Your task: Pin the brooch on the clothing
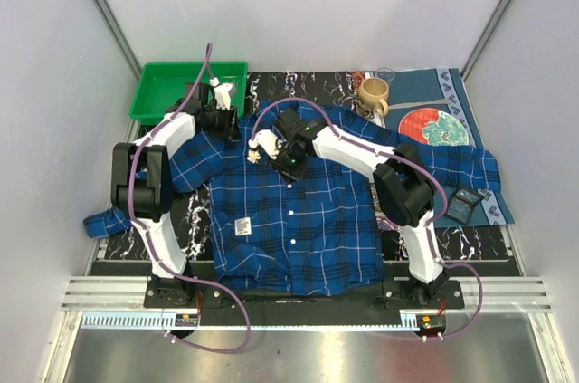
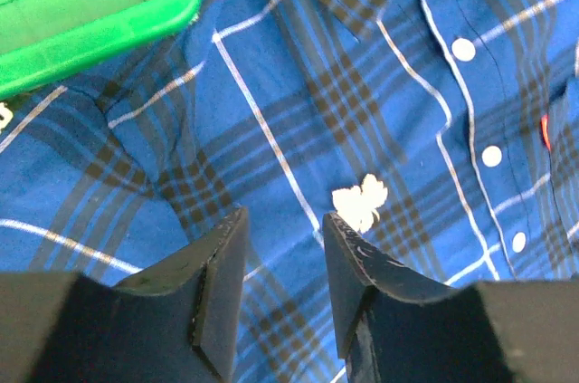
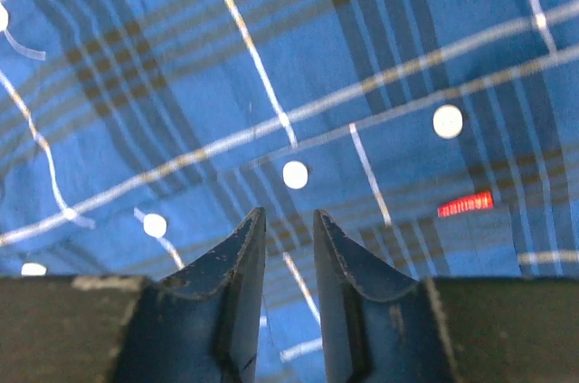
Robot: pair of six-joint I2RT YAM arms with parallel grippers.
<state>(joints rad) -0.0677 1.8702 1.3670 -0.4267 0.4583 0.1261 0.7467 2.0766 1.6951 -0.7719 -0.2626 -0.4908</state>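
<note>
The blue plaid shirt (image 1: 298, 220) lies spread flat on the table, front up. The brooch (image 1: 254, 156), a small cream flower, lies on the shirt's upper left chest. In the left wrist view the brooch (image 2: 360, 202) sits just past the tip of one finger, outside the gap. My left gripper (image 2: 285, 220) is open and empty, low over the cloth; it also shows in the top view (image 1: 237, 134). My right gripper (image 3: 288, 215) is slightly open and empty over the button placket, near white buttons (image 3: 295, 175) and the red pocket tag (image 3: 464, 204). It also shows in the top view (image 1: 294, 167).
A green tray (image 1: 185, 89) stands at the back left, touching the shirt's shoulder (image 2: 99, 21). A tan mug (image 1: 373, 96), a clear glass (image 1: 385, 75) and a red plate (image 1: 439, 127) are at the back right. A black object (image 1: 466, 205) lies by the right sleeve. A white label (image 1: 242, 226) is on the shirt.
</note>
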